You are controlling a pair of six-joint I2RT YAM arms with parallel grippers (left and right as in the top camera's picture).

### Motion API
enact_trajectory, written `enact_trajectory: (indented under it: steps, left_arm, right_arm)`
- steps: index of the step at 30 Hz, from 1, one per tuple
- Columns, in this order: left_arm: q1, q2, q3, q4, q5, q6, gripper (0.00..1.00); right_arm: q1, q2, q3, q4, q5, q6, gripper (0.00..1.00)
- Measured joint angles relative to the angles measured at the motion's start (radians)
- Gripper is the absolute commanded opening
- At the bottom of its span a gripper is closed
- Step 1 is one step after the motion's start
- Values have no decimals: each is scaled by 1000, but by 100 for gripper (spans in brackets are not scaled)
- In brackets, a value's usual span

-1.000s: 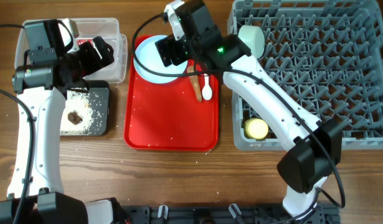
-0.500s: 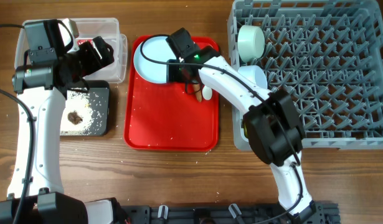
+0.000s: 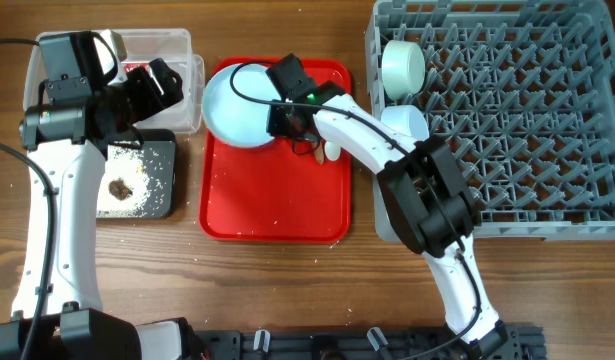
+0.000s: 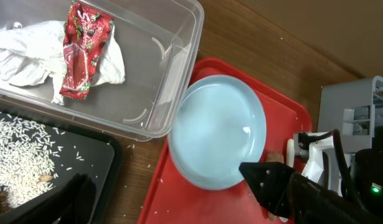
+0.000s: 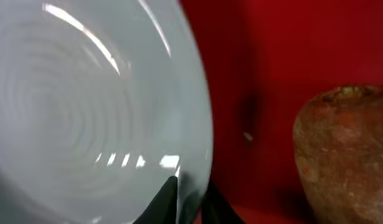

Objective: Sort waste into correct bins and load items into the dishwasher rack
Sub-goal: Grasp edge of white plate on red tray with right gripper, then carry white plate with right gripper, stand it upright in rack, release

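1. The right hand [image 3: 283, 120] is clamped on the right rim of the pale blue plate [image 3: 232, 105].
2. The plate lies partly over the red tray [image 3: 272, 200]. Its left edge passes the tray's rim, up to the clear tub's [image 3: 187, 55] corner.
3. A brown food scrap [image 5: 340, 143] lies on the tray, just beside that hand.
4. The left hand [image 3: 165, 82] hangs spread and empty above the tub, where the wrapper [image 4: 82, 43] lies.
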Motion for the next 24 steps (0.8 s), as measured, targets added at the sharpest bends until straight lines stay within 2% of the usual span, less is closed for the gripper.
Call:
enact_trajectory:
  steps: [4,8,12,15,19,21,24]
  left_arm:
    - [0,0,0,0,0,0,100]
    - [0,0,0,0,0,0,100]
    - [0,0,0,0,0,0,100]
    - [0,0,0,0,0,0,100]
    - [0,0,0,0,0,0,100]
    - [0,0,0,0,0,0,100]
    - [0,0,0,0,0,0,100]
  right_arm:
    - [-6,1,0,-2,-23,-1,4]
    - [-42,0,0,-5,-69,-60,5]
    - [-103,-36,0,-9,-116,-220,4]
    - [-124,-209,1,-11,-116,-335,4]
    - [-159,-475,6,-25,97,-379,4]
    - [-238,-597,13,-47,353,-386,4]
    - [-283,-635,13,-58,639,-503,4]
